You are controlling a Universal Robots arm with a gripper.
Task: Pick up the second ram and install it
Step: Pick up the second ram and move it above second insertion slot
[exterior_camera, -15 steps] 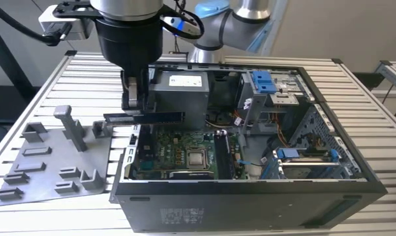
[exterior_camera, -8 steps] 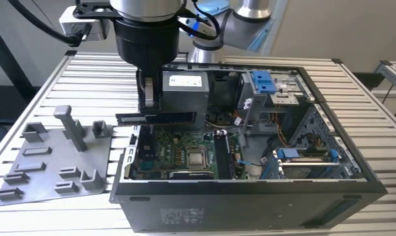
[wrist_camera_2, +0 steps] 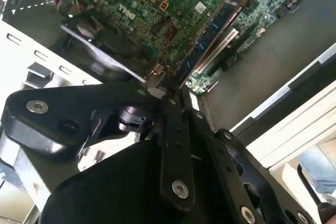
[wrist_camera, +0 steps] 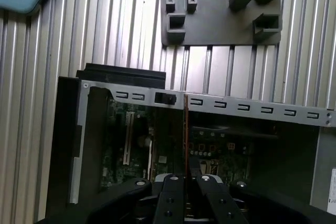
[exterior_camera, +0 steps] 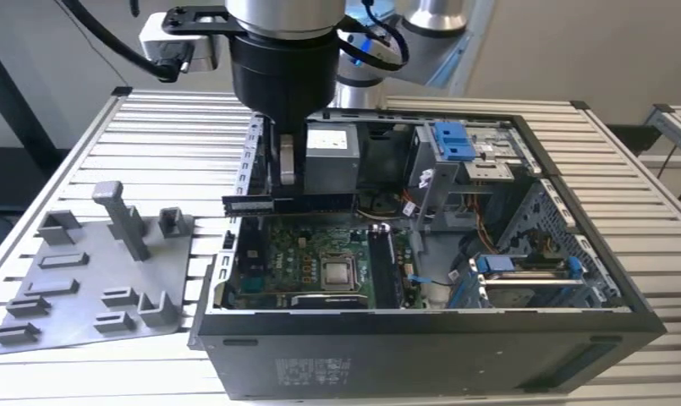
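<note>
A ribbed aluminium table (exterior_camera: 80,135) is carrying everything beneath the gripper (exterior_camera: 282,191). A large black, open-sided computer case (exterior_camera: 431,355) is lying on it. The gripper is hanging above the case's open top, close to the case wall on the exterior view's left.

A flat grey plastic holder plate with upright posts (exterior_camera: 92,288) is resting on the table outside the case, well apart from the gripper on the exterior view's left. The first wrist view is showing the plate (wrist_camera: 220,14) beyond the case's rim.

A green motherboard (exterior_camera: 283,254) is lying on the case floor directly below the gripper. Its square silver processor (exterior_camera: 337,272) is sitting below the gripper too, slightly towards the exterior view's right. The second wrist view is looking past the black fingers (wrist_camera_2: 176,129) onto the same board (wrist_camera_2: 131,3).

The fingers are pinching the second ram (exterior_camera: 306,204), a thin dark blue-grey circuit strip. It is hanging level and on edge right under the fingertips, above the motherboard and clear of it. About as much of its length is reaching towards the exterior view's right as towards the left. In the first wrist view the fingers (wrist_camera: 169,192) are sitting close together over the board.
</note>
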